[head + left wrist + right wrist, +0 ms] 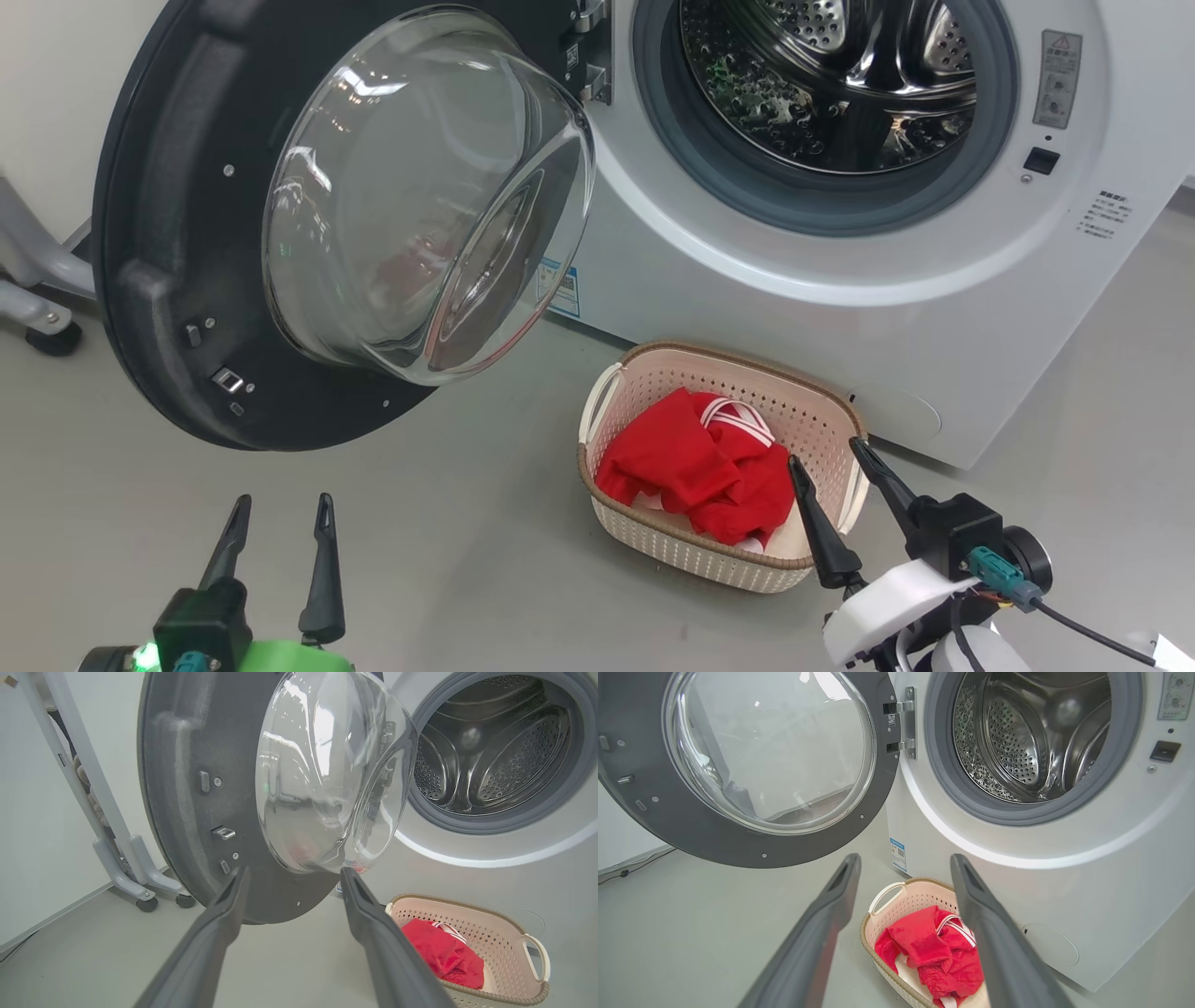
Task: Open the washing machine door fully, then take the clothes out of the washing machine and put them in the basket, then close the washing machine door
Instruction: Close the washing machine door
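Observation:
The washing machine (934, 308) (1101, 891) stands with its round door (280, 233) (196, 788) (752, 760) swung wide to the left; the steel drum (831, 84) (490, 751) (1027, 737) shows no fabric inside. On the floor in front sits the cream basket (747, 383) (495, 933) (896, 900) holding red clothes (700, 467) (444, 956) (934, 952). My left gripper (284, 504) (293, 873) is open, low in front of the door's lower edge. My right gripper (826, 450) (906, 859) is open beside the basket's right end, holding nothing.
A grey wheeled stand (37, 299) (126, 858) is left of the door by the wall. Bare grey floor (467, 541) lies between me and the machine. A blue sticker (563, 289) (899, 854) marks the machine's lower left front.

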### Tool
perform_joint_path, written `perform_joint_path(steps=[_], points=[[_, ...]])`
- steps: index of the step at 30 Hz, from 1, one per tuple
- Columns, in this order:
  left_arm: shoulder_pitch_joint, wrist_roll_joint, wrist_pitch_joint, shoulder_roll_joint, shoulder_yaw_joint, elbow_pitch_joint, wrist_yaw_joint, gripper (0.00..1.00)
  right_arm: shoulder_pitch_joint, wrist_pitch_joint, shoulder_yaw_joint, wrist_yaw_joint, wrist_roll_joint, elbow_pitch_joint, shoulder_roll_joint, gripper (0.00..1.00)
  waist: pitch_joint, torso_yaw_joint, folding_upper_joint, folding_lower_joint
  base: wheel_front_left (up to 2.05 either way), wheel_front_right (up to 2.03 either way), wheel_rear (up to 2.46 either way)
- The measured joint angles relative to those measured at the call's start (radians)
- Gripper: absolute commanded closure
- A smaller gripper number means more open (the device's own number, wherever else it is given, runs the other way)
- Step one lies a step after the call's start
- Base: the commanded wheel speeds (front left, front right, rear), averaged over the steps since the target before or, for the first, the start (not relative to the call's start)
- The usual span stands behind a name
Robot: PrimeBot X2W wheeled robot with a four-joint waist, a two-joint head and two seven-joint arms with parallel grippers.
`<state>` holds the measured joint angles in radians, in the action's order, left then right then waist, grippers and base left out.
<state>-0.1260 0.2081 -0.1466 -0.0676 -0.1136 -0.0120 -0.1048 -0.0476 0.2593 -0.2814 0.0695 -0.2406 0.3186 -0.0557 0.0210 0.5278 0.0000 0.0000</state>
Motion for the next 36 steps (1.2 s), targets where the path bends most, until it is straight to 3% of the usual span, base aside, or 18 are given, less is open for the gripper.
perform_joint_path(steps=[12, 13, 14, 15, 16, 17, 26, 36], points=[[-0.001, 0.015, -0.013, 0.01, 0.006, 0.012, -0.002, 0.0, -0.007, 0.0, -0.007, 0.002, 0.0, 0.023, 0.0, 0.0, 0.009, 0.014, 0.0, 0.0, 0.0, 0.0, 0.0], [-0.001, 0.015, -0.013, 0.01, 0.006, 0.012, -0.002, 0.06, -0.008, 0.0, -0.007, 0.002, 0.0, 0.024, 0.0, 0.0, 0.009, 0.014, 0.0, 0.0, 0.0, 0.0, 0.0], [-0.001, 0.015, -0.013, 0.01, 0.006, 0.012, -0.002, 0.51, -0.008, 0.0, -0.007, 0.002, 0.0, 0.026, 0.0, 0.0, 0.009, 0.014, 0.0, 0.0, 0.0, 0.0, 0.0], [-0.001, 0.015, -0.013, 0.01, 0.006, 0.012, -0.002, 0.54, -0.009, 0.0, -0.007, 0.002, 0.0, 0.027, 0.0, 0.0, 0.009, 0.014, 0.0, 0.0, 0.0, 0.0, 0.0], [-0.001, 0.017, -0.013, 0.01, 0.006, 0.012, -0.002, 0.84, -0.011, 0.0, -0.007, 0.003, 0.0, 0.028, 0.0, 0.0, 0.008, 0.014, 0.0, 0.0, 0.0, 0.0, 0.0], [-0.001, 0.021, -0.013, 0.01, 0.006, 0.012, -0.002, 1.0, -0.012, 0.0, -0.007, 0.006, -0.001, 0.028, 0.0, 0.0, 0.008, 0.014, 0.0, 0.0, 0.0, 0.0, 0.0], [-0.001, 0.091, -0.022, 0.014, 0.012, 0.026, 0.002, 1.0, -0.027, 0.0, -0.008, 0.008, -0.002, 0.036, 0.0, 0.0, 0.008, 0.014, 0.0, 0.0, 0.0, 0.0, 0.0], [0.015, 0.572, -0.022, 0.021, 0.079, 0.129, 0.118, 1.0, -0.027, 0.0, -0.002, 0.007, -0.005, 0.038, 0.0, 0.0, 0.004, 0.013, 0.0, 0.0, 0.0, 0.0, 0.0]])
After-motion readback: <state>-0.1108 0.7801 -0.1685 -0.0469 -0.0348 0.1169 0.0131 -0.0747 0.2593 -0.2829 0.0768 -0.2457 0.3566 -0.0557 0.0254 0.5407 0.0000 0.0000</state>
